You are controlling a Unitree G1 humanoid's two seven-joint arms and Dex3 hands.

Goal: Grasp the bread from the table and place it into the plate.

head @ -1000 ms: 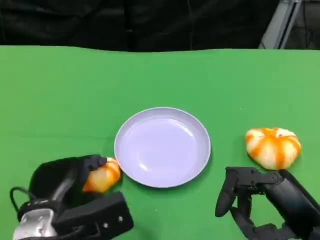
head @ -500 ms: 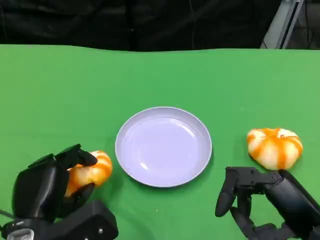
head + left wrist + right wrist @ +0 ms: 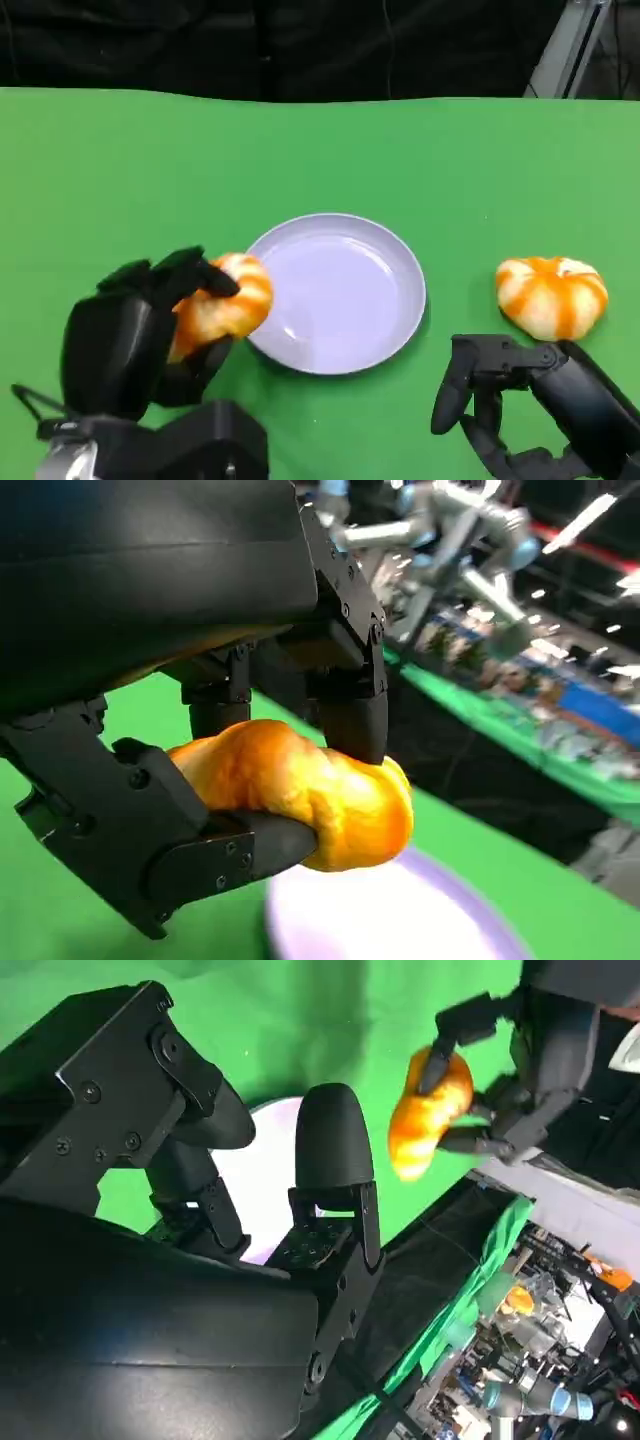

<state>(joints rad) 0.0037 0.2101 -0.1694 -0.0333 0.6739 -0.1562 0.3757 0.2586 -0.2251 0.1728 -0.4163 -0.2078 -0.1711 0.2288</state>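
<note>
Green cloth-covered table (image 3: pixel 420 150), dark backdrop at 12 o'clock; left hand (image 3: pixel 150 330) holds orange glazed bread (image 3: pixel 225 300); right hand (image 3: pixel 500 395) empty.

Green-covered table (image 3: pixel 120 170), pale lavender plate (image 3: pixel 398 262) resting near its middle, striped orange-and-white round bun (image 3: pixel 551 295) lying on the cloth well to the plate's right, apart from it

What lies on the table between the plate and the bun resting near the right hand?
In the head view, only bare green table lies between the plate and the resting bun; the right hand sits nearer the camera, outside that stretch.
</note>
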